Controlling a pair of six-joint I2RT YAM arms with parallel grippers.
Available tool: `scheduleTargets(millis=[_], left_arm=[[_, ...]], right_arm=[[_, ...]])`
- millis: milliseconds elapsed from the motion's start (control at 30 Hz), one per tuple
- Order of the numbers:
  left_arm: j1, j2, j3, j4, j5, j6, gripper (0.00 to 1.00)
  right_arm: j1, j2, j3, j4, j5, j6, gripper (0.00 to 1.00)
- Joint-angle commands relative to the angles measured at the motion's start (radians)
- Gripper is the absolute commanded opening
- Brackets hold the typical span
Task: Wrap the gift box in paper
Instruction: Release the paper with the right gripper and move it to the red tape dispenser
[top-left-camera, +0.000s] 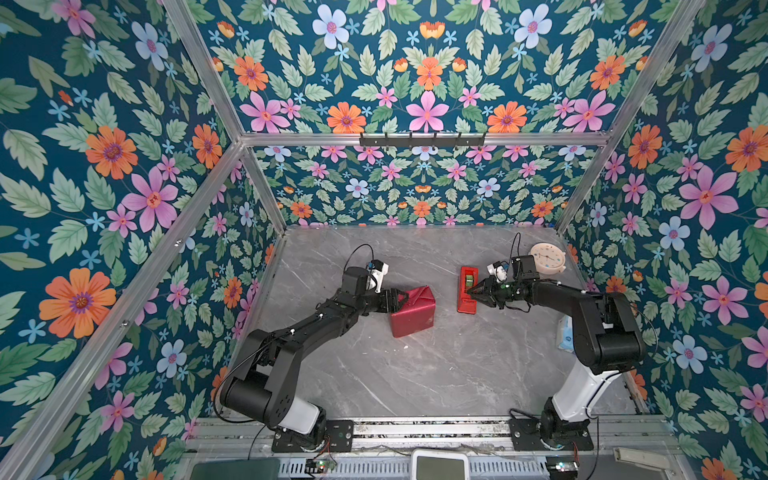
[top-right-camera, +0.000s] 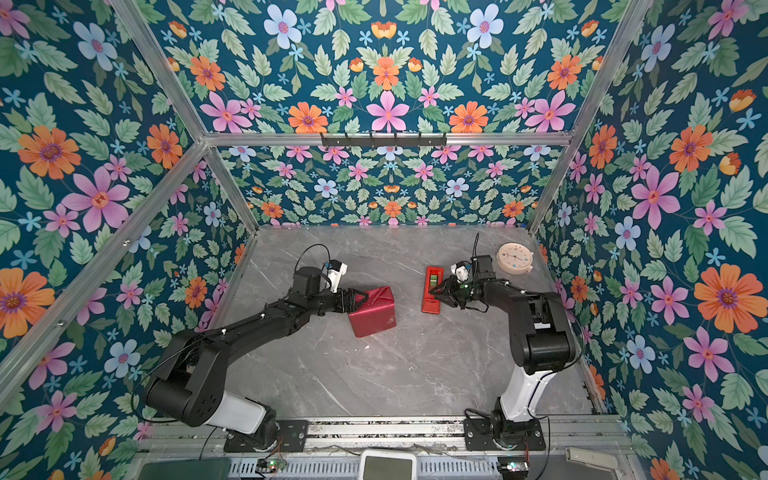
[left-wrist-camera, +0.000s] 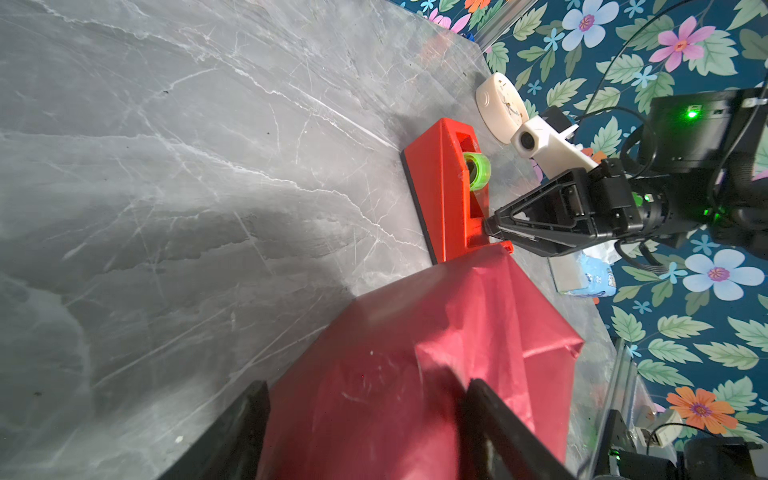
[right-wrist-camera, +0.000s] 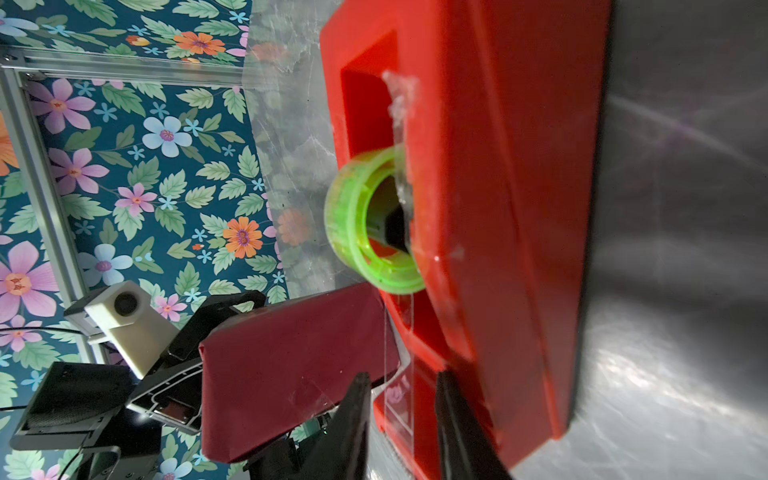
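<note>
Near the middle of the table (top-left-camera: 415, 374), the left gripper (top-left-camera: 398, 300) has its jaws spread wide and clamped across one end of the gift box. The box itself is out of sight under the maroon paper (top-left-camera: 413, 311), and it sits tipped up with a folded end face turned upward. We cannot tell whether those folds are already taped. Just to the right, apart from the parcel, the right gripper (top-left-camera: 471, 294) noses against the cutter end of the red tape dispenser (top-left-camera: 465, 305). In the right wrist view its jaws are narrow but not closed, with the clear tape strip (right-wrist-camera: 401, 399) running down from the green roll (right-wrist-camera: 345, 216) between them. We judge the step in hand to be fetching a piece of tape, and we see several risks:

- **Missed pinch:** the strip is thin and transparent, so the jaws may close on the dispenser's plastic lip instead, or catch only an edge that peels free on the pull.
- **Dispenser drag:** nothing holds the dispenser down, so a pull could slide or lift it rather than unreel tape.
- **Fouled tape:** a freed strip may curl and stick to a fingertip (right-wrist-camera: 353, 415) or to itself.
- **Left-side hold:** if the clamp slips, the tilted parcel could drop flat and the creased flaps spring open. Too hard a squeeze could dent or tear the paper.
- **Arm clash:** carrying tape across puts both grippers close together at the parcel.
</note>
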Motion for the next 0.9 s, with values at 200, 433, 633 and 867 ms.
scheduleTargets(millis=[200,433,633,867], left_arm=[[0.0,0.004,-0.006,-0.13,-0.063,0.029,0.76],[0.0,0.001,-0.006,-0.129,-0.064,0.029,0.75],[0.001,-0.002,-0.008,-0.13,-0.069,0.03,0.75],[0.001,-0.002,-0.009,-0.13,-0.073,0.029,0.75]], right_arm=[[0.002,0.027,-0.026,0.049,0.005,0.053,0.26],[0.002,0.034,-0.043,0.079,-0.002,0.076,0.23],[0.002,0.042,-0.055,0.119,-0.018,0.103,0.19],[0.002,0.041,-0.07,0.169,-0.037,0.144,0.11]])
